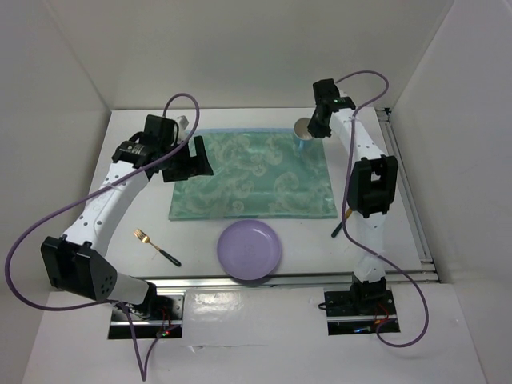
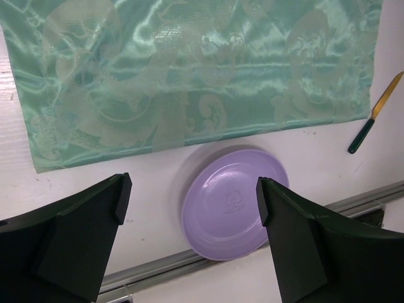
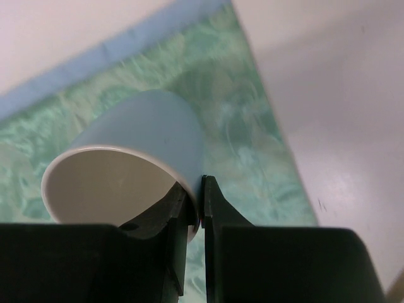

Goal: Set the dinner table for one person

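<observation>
Since the right end effector point(image 3: 201, 189) grips the cup point(image 3: 145, 126) by its rim, one finger inside the wall and one outside, the step in hand looks like setting the cup at the far right corner of the placemat point(image 1: 256, 176).

- Whether the cup base touches the placemat or hangs above it: cannot tell.
- A rim pinch is thin, so the cup could pivot. Judgement: lower slowly and straight, with the base level.
- Let go only once the base sits flat. Part the fingers a little, then rise straight up so the inner finger does not drag the rim.
- The placemat cloth is glossy and may slip or wrinkle, so avoid any sideways push.
- Left end effector point(image 2: 192, 192): jaws wide apart, holding nothing, hovering over the placemat's left edge, well apart from the cup. No conflict expected.

Other items:
- Plate point(image 1: 250, 250): purple, just beyond the placemat's near edge.
- Fork point(image 1: 156, 246): off the near left corner.
- Knife point(image 2: 368, 123): off the near right corner.
- None of the three lies on the placemat.

Desk point(image 1: 192, 236):
- Large, flat, white and rectangular, with a smooth, plain surface.
- It lies under the placemat and reaches past it on all four sides.
- A few faint dark specks show just off the placemat's near edge.
- A metal rail runs further out on that near side.
</observation>
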Available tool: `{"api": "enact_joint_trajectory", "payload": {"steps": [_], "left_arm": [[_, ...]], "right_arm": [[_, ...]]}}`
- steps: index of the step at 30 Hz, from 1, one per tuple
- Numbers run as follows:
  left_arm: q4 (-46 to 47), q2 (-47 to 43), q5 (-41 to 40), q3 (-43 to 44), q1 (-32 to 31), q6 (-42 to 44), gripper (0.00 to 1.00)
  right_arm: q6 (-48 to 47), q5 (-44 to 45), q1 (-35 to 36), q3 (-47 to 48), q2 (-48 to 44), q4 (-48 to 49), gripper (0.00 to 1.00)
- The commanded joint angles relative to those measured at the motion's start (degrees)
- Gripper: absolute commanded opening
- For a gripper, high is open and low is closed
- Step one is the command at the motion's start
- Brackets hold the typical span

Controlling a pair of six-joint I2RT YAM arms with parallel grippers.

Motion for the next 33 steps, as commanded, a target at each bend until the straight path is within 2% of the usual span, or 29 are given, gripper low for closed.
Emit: {"api": "enact_joint_trajectory", "payload": {"steps": [1, 2, 5, 14, 19, 23, 30, 31, 33], "left_arm": [[-0.14, 0.22, -1.25, -0.18, -0.28, 2.18, 1.0], [-0.14, 0.22, -1.26, -0.18, -0.28, 2.18, 1.0], [-0.14, 0.22, -1.26, -1.23, -0.28, 2.18, 1.0], [-1.64, 3.12, -2.75, 1.32, -0.28, 4.03, 1.0], [-1.64, 3.65, -2.23, 1.32, -0.28, 4.55, 1.0], [-3.48, 3.65, -5.65, 2.55, -0.28, 5.7, 1.0], [-4.1, 3.65, -4.42, 3.78, -0.28, 6.23, 1.0], [-4.1, 3.65, -4.42, 3.78, -0.28, 6.23, 1.0], [-4.62, 3.65, -4.42, 3.78, -0.28, 6.23, 1.0]], "right_arm": [[-1.27, -0.45, -0.97, 11.12, 3.34, 1.48, 0.0], [-1.27, -0.45, -1.66, 14.19, 5.79, 0.77, 0.0], [-1.8, -1.68, -2.2, 15.53, 7.66, 0.77, 0.0], [-1.27, -3.0, -3.43, 12.11, 7.49, 2.69, 0.0], [-1.27, -3.7, -4.56, 15.43, 10.55, 1.04, 0.0], [-1.27, -3.7, -4.57, 14.83, 11.09, 1.03, 0.0], [-1.27, -4.76, -4.57, 14.04, 11.09, 1.56, 0.02], [-1.27, -5.54, -4.57, 14.04, 11.09, 2.25, 0.29], [-1.27, -6.25, -4.57, 12.9, 10.13, 3.83, 0.55]]}}
